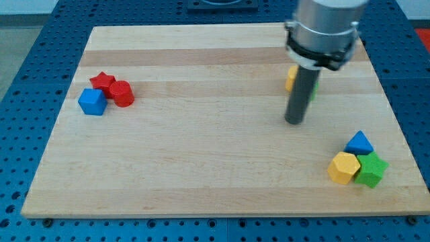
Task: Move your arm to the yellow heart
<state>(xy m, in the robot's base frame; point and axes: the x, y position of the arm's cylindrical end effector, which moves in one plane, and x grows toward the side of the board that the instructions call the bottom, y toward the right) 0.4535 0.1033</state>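
My tip [294, 122] rests on the wooden board [201, 161] right of centre. A yellow block [290, 78], mostly hidden behind the rod, sits just above the tip toward the view's top; its shape cannot be made out. A sliver of a green block [314, 90] shows at the rod's right edge. A yellow hexagonal block [343, 167] lies at the lower right, well away from the tip.
A blue triangular block [359, 143] and a green star-like block [371, 169] touch the yellow hexagon at the lower right. At the left, a red star [103, 81], a red cylinder [122, 93] and a blue cube [92, 101] cluster together.
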